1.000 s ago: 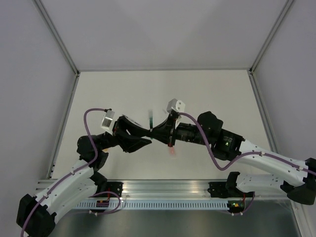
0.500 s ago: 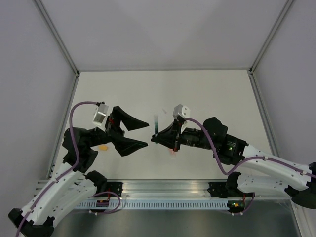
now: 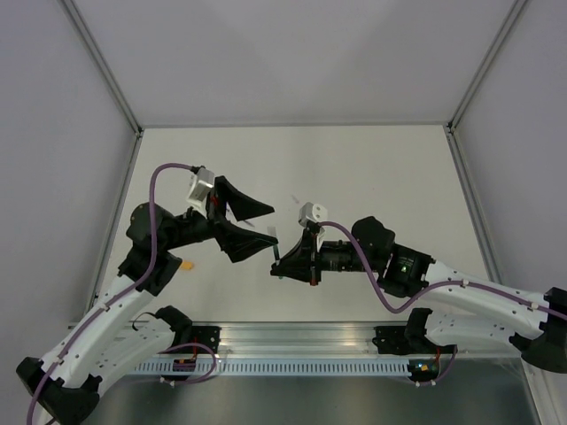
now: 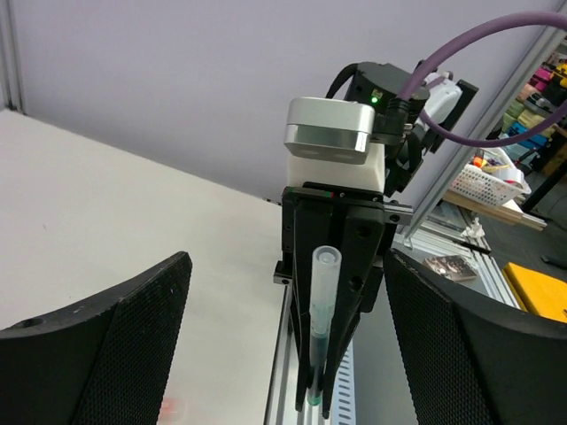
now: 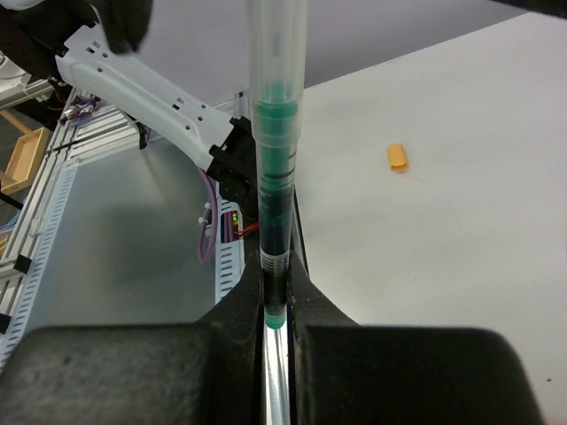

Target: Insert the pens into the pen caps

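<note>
Right gripper (image 5: 276, 297): clenched on the bottom green end of the green pen (image 5: 277, 190), which is pinched between the two fingers and stands clear above them; the pen is seen upright against the gripper face in the left wrist view and is carried above the table (image 5: 461, 221), near its middle; a translucent sleeve with teal showing inside covers the pen's far end and is judged to be the teal cap (image 5: 276, 53), seated; how fully it is pushed home cannot be told. Left gripper (image 4: 286, 266): released, jaws spread wide and nothing between them, set facing the capped end and just apart from it. Handling, judged: the pen is light, stiff and smooth-barrelled; a hold at the very end leaves a long lever, so it is expected to pivot or slip under a sideways push; a hold nearer mid-barrel, with force kept along the axis, is preferred for any pressing. Orange cap (image 5: 398, 157): lying on its side on the table, well apart from both grippers, nearer the left arm; it is judged very light and apt to skid or roll; it is best pinched across its short body with the open mouth left free. The pale orange pen cannot be picked out with certainty.
</note>
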{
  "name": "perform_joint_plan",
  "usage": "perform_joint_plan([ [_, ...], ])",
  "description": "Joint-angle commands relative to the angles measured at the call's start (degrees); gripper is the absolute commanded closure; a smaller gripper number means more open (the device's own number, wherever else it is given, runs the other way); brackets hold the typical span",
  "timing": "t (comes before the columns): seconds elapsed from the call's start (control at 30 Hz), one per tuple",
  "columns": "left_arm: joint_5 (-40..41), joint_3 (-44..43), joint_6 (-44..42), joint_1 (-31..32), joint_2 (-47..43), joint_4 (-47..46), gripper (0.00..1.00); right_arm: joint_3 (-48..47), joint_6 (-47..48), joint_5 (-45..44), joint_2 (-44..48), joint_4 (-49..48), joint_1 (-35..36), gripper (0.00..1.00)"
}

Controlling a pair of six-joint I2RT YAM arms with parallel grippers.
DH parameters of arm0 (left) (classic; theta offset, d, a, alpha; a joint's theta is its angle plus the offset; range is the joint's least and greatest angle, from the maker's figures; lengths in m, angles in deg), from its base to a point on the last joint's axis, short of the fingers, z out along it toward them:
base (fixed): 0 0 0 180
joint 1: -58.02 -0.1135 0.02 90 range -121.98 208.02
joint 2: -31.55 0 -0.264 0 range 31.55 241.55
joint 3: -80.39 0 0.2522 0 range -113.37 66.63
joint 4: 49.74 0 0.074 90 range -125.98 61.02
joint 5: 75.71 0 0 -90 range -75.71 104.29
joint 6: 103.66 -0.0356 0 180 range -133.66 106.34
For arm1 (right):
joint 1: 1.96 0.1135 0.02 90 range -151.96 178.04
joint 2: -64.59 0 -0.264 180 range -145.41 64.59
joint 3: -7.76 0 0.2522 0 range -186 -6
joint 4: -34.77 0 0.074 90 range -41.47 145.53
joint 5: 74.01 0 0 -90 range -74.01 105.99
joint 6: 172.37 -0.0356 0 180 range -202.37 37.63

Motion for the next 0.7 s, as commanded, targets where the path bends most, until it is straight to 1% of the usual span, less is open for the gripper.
perform_joint_plan([
  [0.0,0.9,0.7,-1.3,0.2,0.6,-0.7,0.09,0.1,-1.3,3.1,-1.1,-4.3,-0.1,1.0],
  [0.07,1.1,1.3,-1.0,0.2,1.2,-1.3,0.11,0.1,-1.8,3.5,-1.6,-4.7,-0.1,1.0],
  [0.17,0.0,2.7,0.5,0.2,1.7,-4.2,0.2,-0.5,-2.0,3.4,-2.6,-4.3,-0.1,1.0],
  [0.23,-1.9,4.6,1.9,0.2,2.0,-7.8,0.42,-0.6,-2.3,3.1,-3.0,-4.4,-0.1,1.0],
  [0.27,-3.5,5.3,3.3,0.2,2.3,-9.0,0.64,-0.9,-2.5,3.0,-3.2,-4.5,-0.1,1.0],
  [0.37,-5.5,9.1,5.2,0.2,2.0,-12.8,0.93,-1.5,-2.8,1.8,-2.9,-4.9,-0.1,1.0],
  [0.4,-5.2,10.1,5.2,0.2,1.1,-12.9,0.98,-1.7,-2.8,0.9,-2.6,-4.9,-0.1,1.0],
  [0.5,-3.9,15.8,5.7,0.2,-1.6,-15.0,0.98,-3.7,-1.3,-3.0,-1.0,-3.1,-0.1,1.0],
  [0.53,-3.6,16.8,6.1,0.2,-2.2,-16.4,0.98,-4.9,-0.9,-5.5,-0.4,-2.6,-0.1,1.0],
  [0.67,-4.4,20.1,9.5,0.2,-2.9,-21.5,0.98,-7.5,-0.3,-10.4,2.5,-2.9,-0.1,1.0],
])
